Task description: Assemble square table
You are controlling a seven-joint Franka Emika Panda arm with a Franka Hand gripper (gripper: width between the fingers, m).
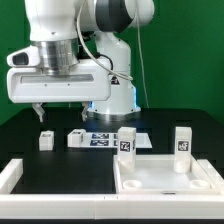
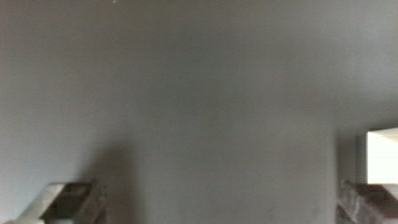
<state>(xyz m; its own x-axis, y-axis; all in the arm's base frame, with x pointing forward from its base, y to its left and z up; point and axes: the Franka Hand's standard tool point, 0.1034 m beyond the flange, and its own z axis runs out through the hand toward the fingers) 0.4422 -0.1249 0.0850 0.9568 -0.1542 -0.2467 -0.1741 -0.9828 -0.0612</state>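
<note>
We see the square panel nearest, on the exterior view's right of the bench. First leg and second leg upright at its far edge; third leg, fourth leg toward that view's left. Gripper above them, jaws apart, empty.

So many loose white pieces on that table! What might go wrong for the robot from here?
1. The upright legs stand in the square panel's far corner sockets. A brush from the arm would hardly topple them.
2. The gripper hangs open and holds nothing. The small legs near it give little to grab, so a slightly off grasp might just push one away.
</note>
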